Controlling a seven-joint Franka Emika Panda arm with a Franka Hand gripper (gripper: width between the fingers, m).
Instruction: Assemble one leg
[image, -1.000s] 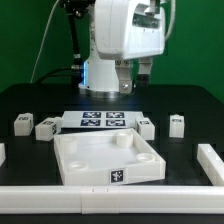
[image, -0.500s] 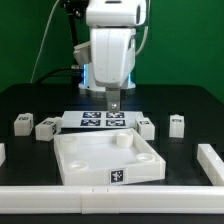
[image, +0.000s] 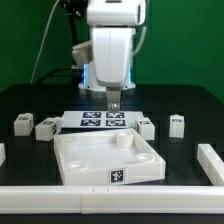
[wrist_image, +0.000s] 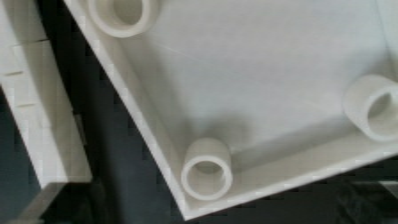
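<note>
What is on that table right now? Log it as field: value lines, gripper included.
gripper: hovers above the marker board and tray area, nothing seen in it; open
left legs: two, loose on the table, at the exterior view's left
right legs: two, loose, at the exterior view's right
tray: in front of the marker board
sockets: those in view are empty
stage: no leg fitted yet

You cannot tell in the exterior view whether the tool (image: 114, 101) is parted or closed; its fingers are in line, the near one hiding the other. In the wrist view the tray (wrist_image: 249, 90) is blurred and runs off the picture's edges.
</note>
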